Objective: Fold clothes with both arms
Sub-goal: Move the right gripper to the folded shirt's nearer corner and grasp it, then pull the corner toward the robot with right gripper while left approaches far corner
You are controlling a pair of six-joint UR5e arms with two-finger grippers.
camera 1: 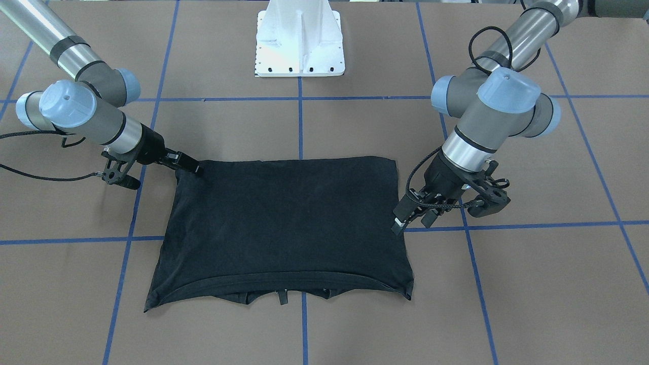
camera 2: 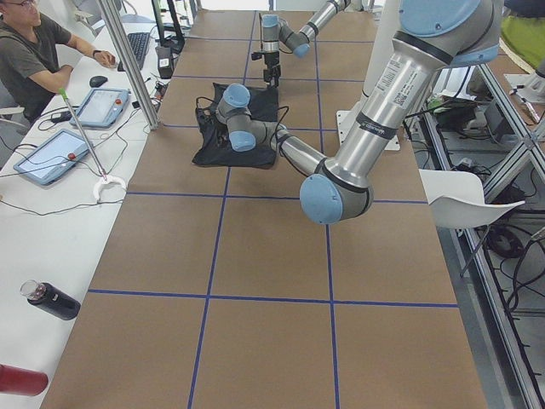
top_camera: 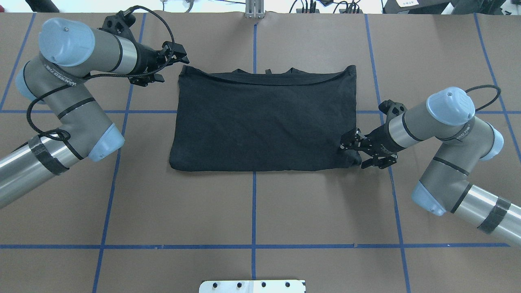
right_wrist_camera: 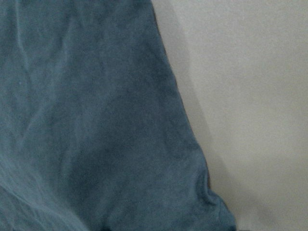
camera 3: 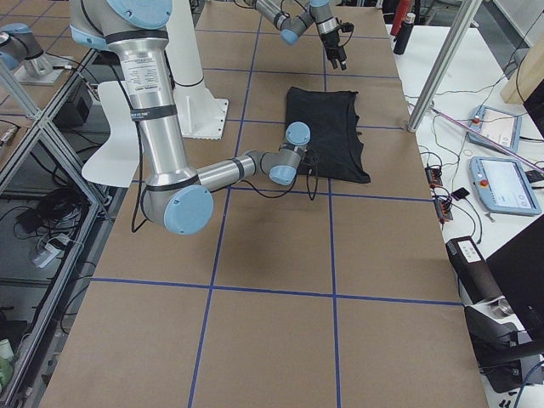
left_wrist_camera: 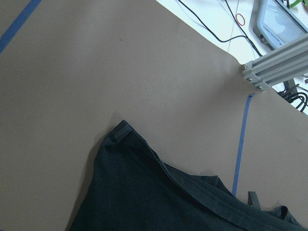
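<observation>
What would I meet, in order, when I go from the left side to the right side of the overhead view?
In order: the left arm → the left gripper, by the shirt's far corner → the black shirt → the right gripper, at the shirt's near corner → the right arm.

LIGHTING AND IMAGE QUALITY

Illumination is bright, even and diffuse, apparently from overhead. Shadows on the brown paper-covered table [camera 1: 507, 304] are soft and short. The black cotton T-shirt [top_camera: 260, 122] renders dark with little fold detail. The white metal pedestal base [camera 1: 300, 45] is close to overexposed. The right wrist view is blurred, washed out and blue-tinted; the other views are sharp.
</observation>
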